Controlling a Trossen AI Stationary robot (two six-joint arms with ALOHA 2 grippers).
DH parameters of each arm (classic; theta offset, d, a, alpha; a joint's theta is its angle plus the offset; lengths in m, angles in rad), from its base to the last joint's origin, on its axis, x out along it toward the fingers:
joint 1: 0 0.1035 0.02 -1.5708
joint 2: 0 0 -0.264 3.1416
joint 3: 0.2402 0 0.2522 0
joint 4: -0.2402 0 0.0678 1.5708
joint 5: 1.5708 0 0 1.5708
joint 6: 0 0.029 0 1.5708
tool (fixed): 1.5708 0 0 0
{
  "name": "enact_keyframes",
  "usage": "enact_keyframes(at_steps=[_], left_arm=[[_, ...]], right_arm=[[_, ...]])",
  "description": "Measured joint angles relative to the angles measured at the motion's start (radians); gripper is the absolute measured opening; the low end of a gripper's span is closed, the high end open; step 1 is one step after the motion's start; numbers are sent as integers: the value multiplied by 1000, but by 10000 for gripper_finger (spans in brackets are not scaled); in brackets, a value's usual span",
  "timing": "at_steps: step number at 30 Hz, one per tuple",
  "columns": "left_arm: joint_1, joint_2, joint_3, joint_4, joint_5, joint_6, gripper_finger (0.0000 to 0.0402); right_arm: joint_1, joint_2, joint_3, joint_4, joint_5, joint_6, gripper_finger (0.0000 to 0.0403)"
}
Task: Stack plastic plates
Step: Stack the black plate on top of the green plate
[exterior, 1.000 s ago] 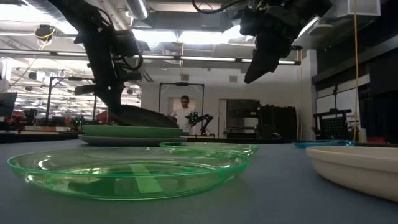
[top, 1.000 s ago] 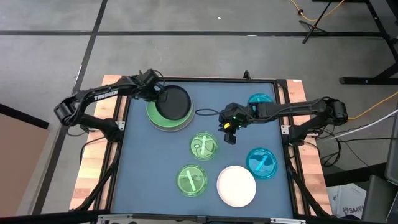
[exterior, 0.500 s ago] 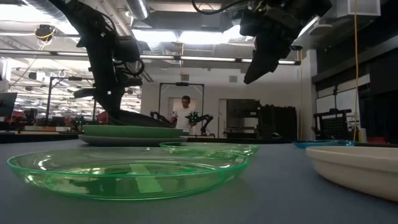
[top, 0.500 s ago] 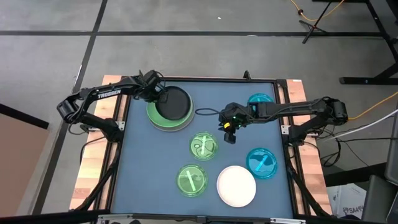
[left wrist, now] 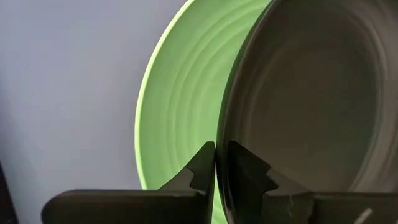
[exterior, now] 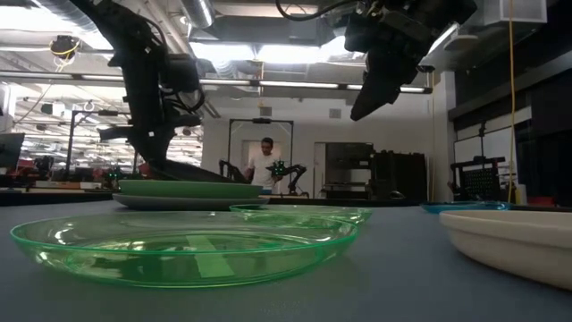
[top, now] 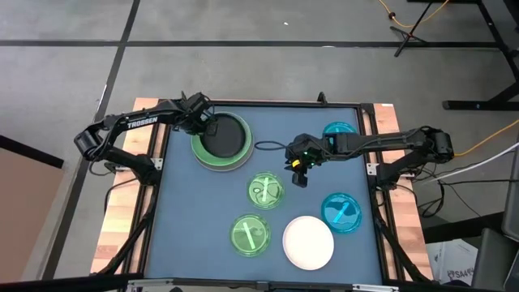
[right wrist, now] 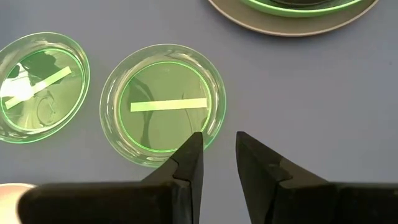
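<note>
The black plate (top: 227, 134) sits over the light green plate (top: 209, 154), which lies in the grey plate (exterior: 134, 201), at the table's far left. My left gripper (top: 204, 126) is shut on the black plate's left rim. My right gripper (top: 298, 174) hangs open above the table's middle, high over the cloth (exterior: 371, 89), touching nothing. In its wrist view, one small translucent green plate (right wrist: 163, 102) lies just ahead of the fingers and another (right wrist: 40, 87) beside it. The white plate (top: 308, 242) and two cyan plates (top: 342, 212) (top: 339, 130) lie flat on the table. My left gripper pinches the black plate's rim (left wrist: 222, 163) between its two fingers, one on the inner face and one on the underside. It comes from the table's left, slanting down. The plate is tilted (exterior: 192, 168), its held left side raised and its right side down on the light green plate.
The second small green plate (top: 250, 234) and the white plate take up the near part of the table. A black cable loop (top: 268, 148) lies right of the stack. The raised table frame (top: 158, 186) runs round the blue cloth. A person stands far behind the table (exterior: 265, 161).
My left gripper has shifted a little toward the table's left, still shut on the black plate's rim, and the tilted plate has moved with it over the light green plate.
</note>
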Motion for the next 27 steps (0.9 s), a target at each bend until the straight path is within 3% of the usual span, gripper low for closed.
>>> enact_keyframes(at_steps=[27], left_arm=[[0, 0, 0, -7, -25, 27, 32]], right_arm=[[0, 0, 0, 0, 0, 0, 85]])
